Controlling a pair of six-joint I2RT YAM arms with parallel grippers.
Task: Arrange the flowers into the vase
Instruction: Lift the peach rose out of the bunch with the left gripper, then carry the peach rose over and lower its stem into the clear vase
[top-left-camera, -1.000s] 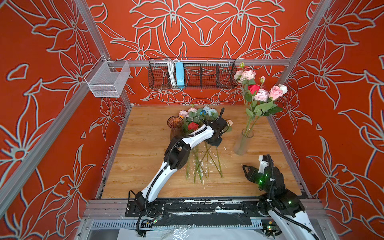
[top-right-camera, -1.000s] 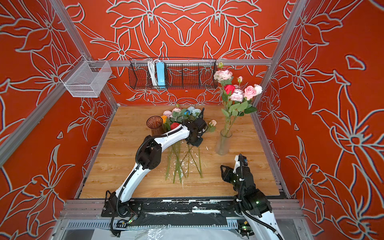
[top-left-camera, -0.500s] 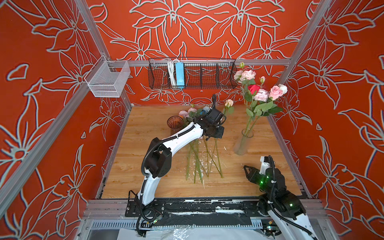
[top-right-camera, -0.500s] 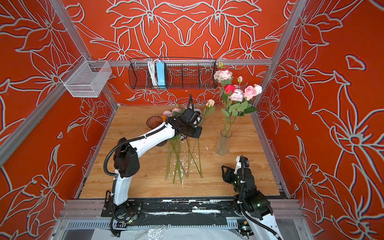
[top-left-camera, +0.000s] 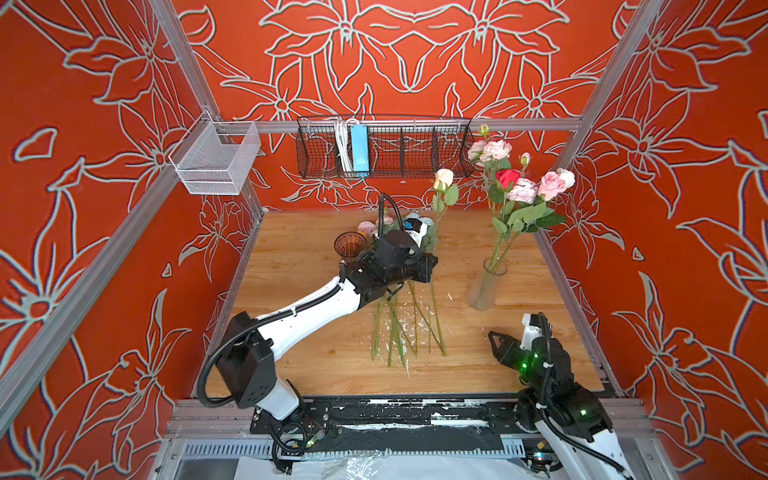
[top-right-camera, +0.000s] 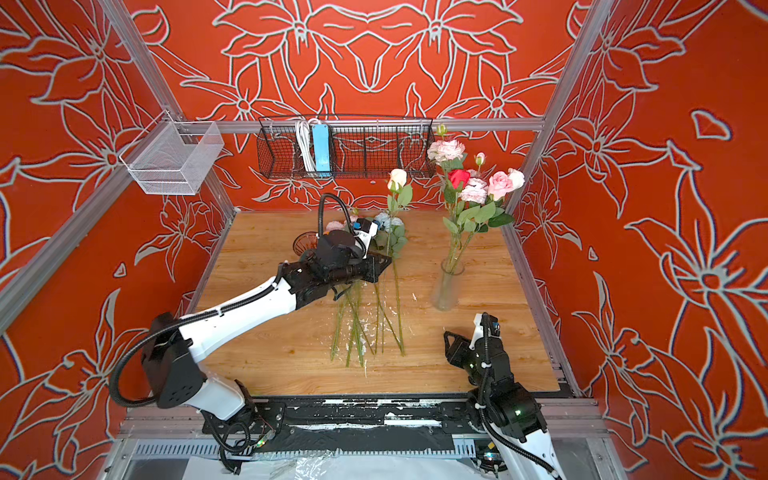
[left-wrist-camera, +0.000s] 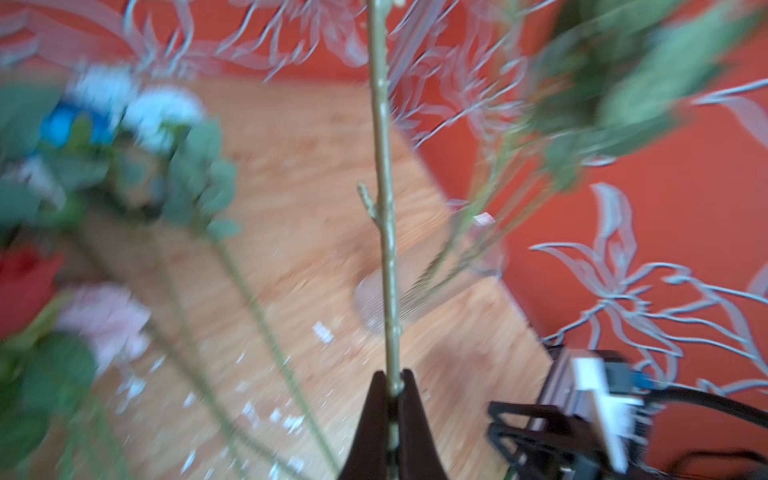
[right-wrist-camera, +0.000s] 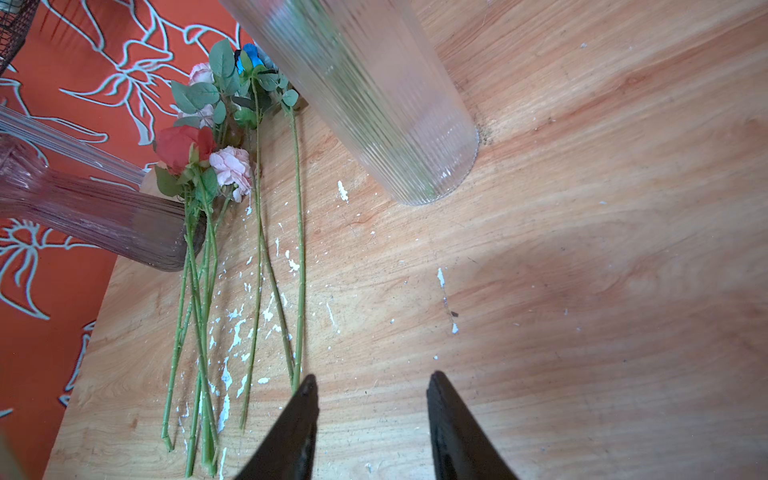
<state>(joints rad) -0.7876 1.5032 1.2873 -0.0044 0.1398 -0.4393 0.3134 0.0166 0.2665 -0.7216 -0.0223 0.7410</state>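
Observation:
A clear ribbed vase (top-left-camera: 482, 289) (top-right-camera: 445, 291) (right-wrist-camera: 374, 104) stands at the right of the table and holds several pink, white and red flowers (top-left-camera: 521, 189) (top-right-camera: 473, 189). My left gripper (top-left-camera: 432, 262) (top-right-camera: 385, 262) (left-wrist-camera: 392, 380) is shut on the lower stem of a cream rose (top-left-camera: 444, 178) (top-right-camera: 397, 178), which it holds upright left of the vase. This stem (left-wrist-camera: 384, 208) rises straight from the pinched jaws. Several loose flowers (top-left-camera: 399, 328) (top-right-camera: 361, 324) (right-wrist-camera: 257, 249) lie in a bunch mid-table. My right gripper (top-left-camera: 492, 336) (top-right-camera: 446, 337) (right-wrist-camera: 370, 380) hovers open near the front right, holding nothing.
An amber glass vase (top-left-camera: 349, 245) (top-right-camera: 303, 243) (right-wrist-camera: 104, 216) stands to the left of the loose flowers. A black wire basket (top-left-camera: 415, 147) with a blue power strip hangs on the back wall. A white mesh basket (top-left-camera: 216, 160) hangs at the left. White flecks dot the wood.
My left gripper has lifted the cream rose out of the pile and swung it upright, up and slightly toward the left. My right gripper has opened slightly and barely moved.

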